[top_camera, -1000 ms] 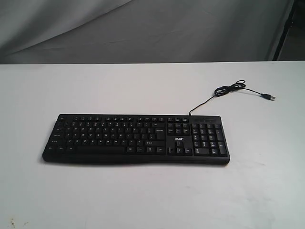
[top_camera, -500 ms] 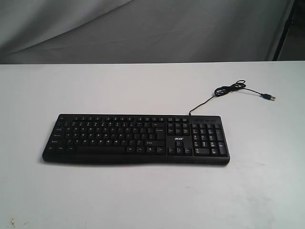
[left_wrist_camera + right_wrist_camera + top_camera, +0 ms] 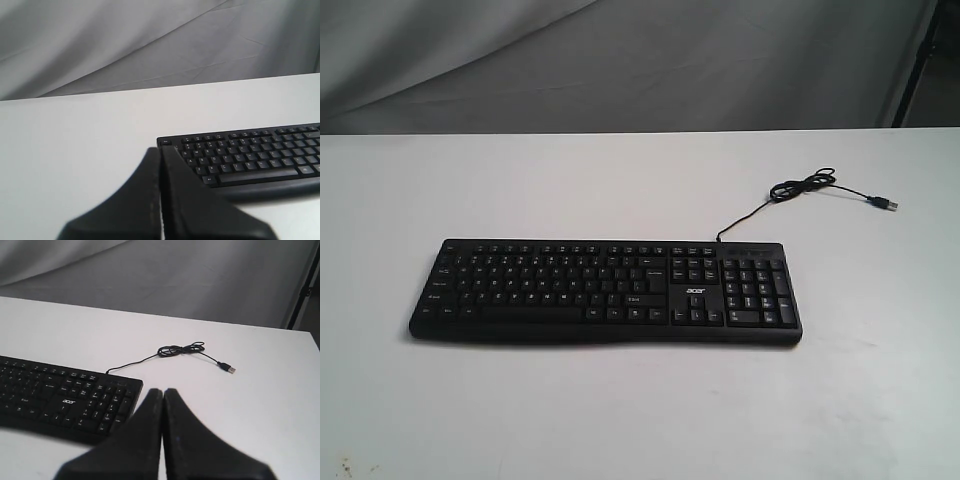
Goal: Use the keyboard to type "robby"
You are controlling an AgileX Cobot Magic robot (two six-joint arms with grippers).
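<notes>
Closest to us in each wrist view are our own tools. The left gripper (image 3: 160,150) has its two black fingers pressed flat together with only a thin seam between them, and nothing is held. The right gripper (image 3: 162,391) is the same: its fingers meet at the tips and carry nothing. We see both only from the wrist cameras.

Just past the left tips lies the letter end of the keyboard (image 3: 250,157). Past the right tips lies its other end, with the number pad (image 3: 102,407) and the small white acer logo (image 3: 67,401). We cannot tell how far either gripper stands from it.

In the exterior view, a bare stretch of white table (image 3: 620,410) comes first. Then comes the keyboard (image 3: 605,290), black and flat. It lies square to the table's front, roughly mid-table and a little left of centre, with the number pad (image 3: 760,290) at its right end.

Behind that end, a thin black cable (image 3: 740,218) leaves the keyboard's back edge and curves away to a loose coil. It ends in a USB plug (image 3: 887,203) lying free on the table, well apart from the keyboard.

Beyond the table's far edge hangs a creased grey cloth (image 3: 620,60), and a dark pole (image 3: 925,60) stands at its right side.
</notes>
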